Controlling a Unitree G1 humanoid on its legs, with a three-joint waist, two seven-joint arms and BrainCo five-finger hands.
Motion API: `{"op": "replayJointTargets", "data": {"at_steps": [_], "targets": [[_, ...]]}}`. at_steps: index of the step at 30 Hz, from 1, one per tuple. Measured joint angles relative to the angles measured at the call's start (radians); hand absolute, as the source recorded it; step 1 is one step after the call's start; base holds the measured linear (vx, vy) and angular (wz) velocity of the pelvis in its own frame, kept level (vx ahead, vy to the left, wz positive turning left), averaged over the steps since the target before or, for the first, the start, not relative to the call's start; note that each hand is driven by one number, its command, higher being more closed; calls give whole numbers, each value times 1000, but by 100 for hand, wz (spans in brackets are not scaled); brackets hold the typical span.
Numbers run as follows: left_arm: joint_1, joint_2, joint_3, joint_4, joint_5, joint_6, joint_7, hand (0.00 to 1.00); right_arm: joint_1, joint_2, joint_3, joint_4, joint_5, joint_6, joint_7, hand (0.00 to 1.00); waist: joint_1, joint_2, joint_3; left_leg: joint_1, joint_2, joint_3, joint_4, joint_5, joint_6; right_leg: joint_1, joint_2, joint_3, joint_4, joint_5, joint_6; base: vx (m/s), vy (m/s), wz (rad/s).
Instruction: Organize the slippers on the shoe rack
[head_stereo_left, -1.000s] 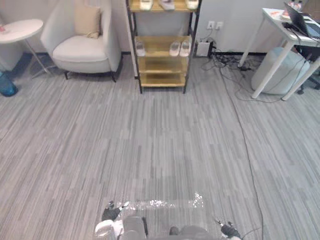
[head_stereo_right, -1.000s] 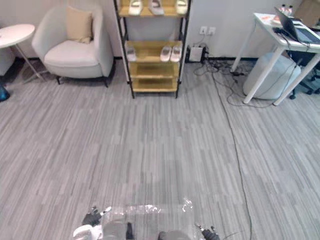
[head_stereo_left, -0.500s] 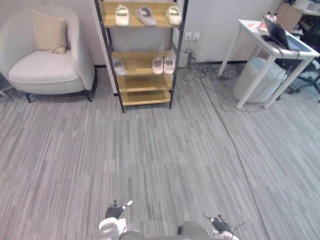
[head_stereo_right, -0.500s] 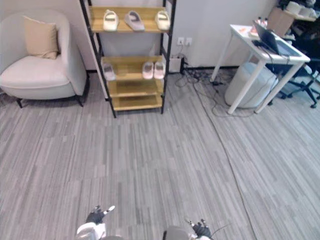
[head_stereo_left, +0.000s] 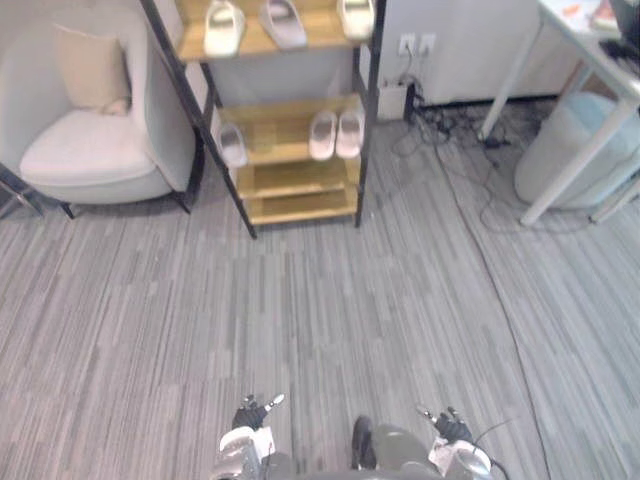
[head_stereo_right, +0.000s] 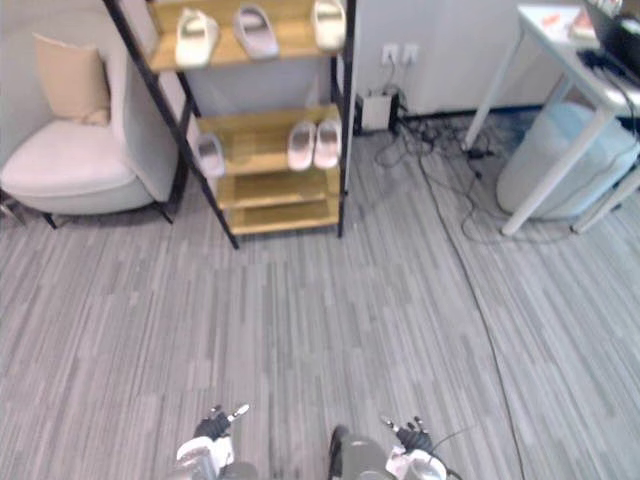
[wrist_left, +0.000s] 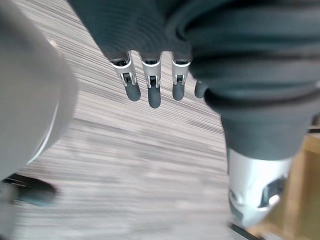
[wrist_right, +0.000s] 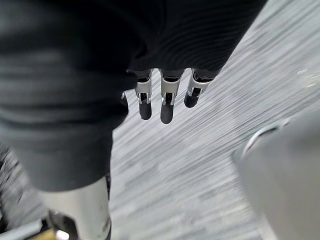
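A black-framed shoe rack (head_stereo_left: 368, 120) with wooden shelves stands against the far wall. Its upper shelf carries a white slipper (head_stereo_left: 223, 27), a grey slipper (head_stereo_left: 284, 22) and another white slipper (head_stereo_left: 357, 17). On the shelf below, a single pale slipper (head_stereo_left: 232, 145) lies at the left and a pale pair (head_stereo_left: 335, 133) at the right. The two lowest shelves (head_stereo_left: 300, 182) are bare. My left hand (head_stereo_left: 252, 412) and right hand (head_stereo_left: 447, 425) hang low over the floor, far from the rack. Both hands have straight fingers (wrist_left: 152, 90) (wrist_right: 166, 100) and hold nothing.
A pale armchair (head_stereo_left: 95, 150) with a beige cushion (head_stereo_left: 88, 68) stands left of the rack. To the right are a white table (head_stereo_left: 590, 50), a round pale stool (head_stereo_left: 580, 150) and loose cables (head_stereo_left: 460, 140) on the floor. Grey striped floor (head_stereo_left: 320, 300) lies between me and the rack.
The whole view has shifted, so the camera moved: the rack now appears larger and reaches further down. Both hands stay low and open.
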Motion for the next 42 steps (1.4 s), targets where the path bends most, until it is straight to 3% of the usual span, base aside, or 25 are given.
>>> {"op": "replayJointTargets", "data": {"at_steps": [3, 5, 7, 8, 10, 11, 12, 13, 14, 16, 18, 20, 21, 23, 24, 25, 26, 27, 29, 31, 34, 36, 37, 39, 42], "targets": [[1, -2, -5, -12, -1, -2, 0, 0, -10, 9, -15, 1, 0, 7, -1, 0, 9, 2, -2, -64, -39, 76, -296, -18, 11, 68, -15, 2, -30, -42, 32, 318, 65, 0], [2, -5, -7, -13, -1, -1, 0, 0, -12, 8, -15, 4, -1, 8, -1, 0, 13, 3, -6, -73, -96, 74, -529, 32, 23, 98, -27, 12, -42, -77, 64, 354, 125, -9], [9, -3, -7, -13, 0, 0, 1, 0, -11, 10, -13, 20, -3, 10, -1, 0, 29, -6, -21, -72, -134, 32, -598, 134, 81, 113, -39, 45, -24, -133, 99, 514, 243, -45], [16, 12, 0, -16, 0, 1, 2, 0, 3, 22, -10, 38, -3, 18, 0, 0, 39, -51, -65, -63, -173, 67, -573, 113, 89, 100, -82, 91, 54, -179, 139, 652, 249, -53], [16, 19, -1, -6, 0, 1, 2, 0, 15, 40, -10, 37, -10, 18, 4, 0, 38, -83, -79, -29, -204, 85, -570, 73, 103, 39, -121, 130, 223, -176, 168, 565, 182, -26], [11, 27, -13, 6, 0, 2, 3, 0, 17, 49, -14, 32, -33, 19, 5, 0, 33, -95, -75, 22, -221, 87, -577, 49, 116, -23, -140, 168, 430, -128, 244, 539, 172, 5], [6, 32, -25, 12, 0, 3, 3, 0, 15, 48, -16, 32, -42, 18, 7, 0, 25, -97, -74, 55, -229, 72, -582, 37, 124, -57, -142, 178, 537, -106, 272, 538, 150, 29], [5, 35, -40, 27, 0, 10, 3, 0, 13, 46, -19, 29, -43, 16, 7, 0, 14, -94, -71, 100, -234, 50, -592, 26, 130, -83, -146, 177, 645, -101, 278, 504, 110, 36], [-1, 31, -39, 30, -4, 12, 3, 0, 19, 47, -19, 9, -43, 16, 8, 0, 11, -80, -60, 171, -234, 32, -624, 15, 135, -117, -146, 161, 727, -99, 261, 457, 69, 32], [0, 30, -38, 37, -22, 12, 6, 0, 25, 50, -20, -7, -43, 13, 9, 0, 11, -80, -60, 244, -233, 7, -674, 14, 136, -171, -147, 138, 736, -103, 248, 429, 26, 32], [-1, 25, -39, 50, -29, 16, 6, 0, 23, 47, -47, -6, -43, 6, 9, 0, 8, -72, -54, 326, -219, -14, -731, 14, 136, -212, -144, 102, 640, -132, 184, 381, -45, 43], [-2, 21, -38, 50, -29, 20, 6, 0, 21, 37, -63, -4, -43, 4, 10, 0, 7, -54, -47, 366, -184, -45, -755, 14, 136, -248, -106, 91, 456, -133, 157, 411, -146, 45], [-1, 21, -37, 50, -29, 20, 5, 0, 19, 33, -64, -1, -42, 4, 9, 0, 1, -50, -44, 372, -166, -68, -756, 14, 135, -265, -82, 98, 347, -106, 148, 354, -197, 59], [0, 21, -35, 62, -26, 19, 2, 0, 22, 31, -71, 13, -42, 5, 7, 0, -7, -57, -48, 386, -156, -113, -751, -11, 93, -263, -53, 142, 121, 49, 122, 381, -256, 75], [0, 10, -29, 72, -26, 20, 1, 0, 26, 21, -73, 29, -42, 5, 7, 0, -13, -47, -41, 405, -144, -142, -742, -40, 49, -249, -52, 130, 135, 112, 105, 401, -275, 67], [0, -4, -21, 76, -25, 20, -2, 0, 20, 0, -87, 39, -40, 6, 6, 0, -12, -10, -39, 423, -117, -145, -731, -42, 41, -236, -38, 107, 159, 94, 88, 518, -372, 52], [1, -7, -6, 75, -16, 20, -12, 0, 14, -5, -83, 40, -41, 5, 5, 0, -12, 2, -42, 368, -105, -143, -612, -34, 27, -222, -41, 93, 165, 48, 75, 354, -246, 23], [0, -7, -5, 75, -16, 21, -12, 0, 12, -8, -77, 39, -41, 5, 6, 0, -13, 7, -38, 351, -100, -143, -568, -32, 22, -213, -41, 88, 163, 44, 72, 399, -292, 35], [0, -5, 4, 56, -16, 22, -14, 0, 16, -19, -48, 37, -39, 7, 4, 0, -23, 4, -23, 201, -70, -134, -244, 39, -45, -138, -39, 63, 121, 16, 56, 270, -196, 39], [1, -5, 0, 35, -16, 14, -19, 0, 23, -23, -18, 39, -38, 7, 3, 0, -4, 2, -23, 122, -18, -69, -65, 21, -39, -54, -34, 56, 83, 3, 39, 279, -154, -6], [1, -4, -14, 25, -16, 4, -21, 0, 19, -17, -11, 37, -38, 6, 4, 0, -3, -4, -22, 55, -7, -4, -146, -20, -9, 26, -36, 66, 7, 0, 45, 197, -52, -15], [1, -2, -19, 19, -16, 2, -21, 0, 15, -15, -11, 37, -38, 6, 3, 0, -4, -6, -23, 32, -28, -6, -351, -22, -5, 44, -38, 77, -13, -10, 64, 220, 100, -16], [2, 0, -19, 19, -16, 2, -21, 0, 14, -14, -11, 37, -38, 6, 3, 0, -3, -7, -24, 33, -46, -11, -477, -5, 3, 44, -41, 90, -13, -19, 77, 225, 156, -29], [1, -3, -32, 24, -16, 2, -20, 0, 16, -15, -11, 41, -39, 7, 2, 0, 3, -7, -31, 47, -80, -41, -615, 107, 7, 43, -46, 127, 1, -45, 113, 273, 204, -43], [0, 11, -37, 28, -12, 4, -20, 0, 36, 14, -10, 39, -41, 11, 4, 0, 6, -62, -64, 68, -133, 27, -604, 64, 41, 46, -111, 172, 8, -62, 149, 350, 252, -33]]}}
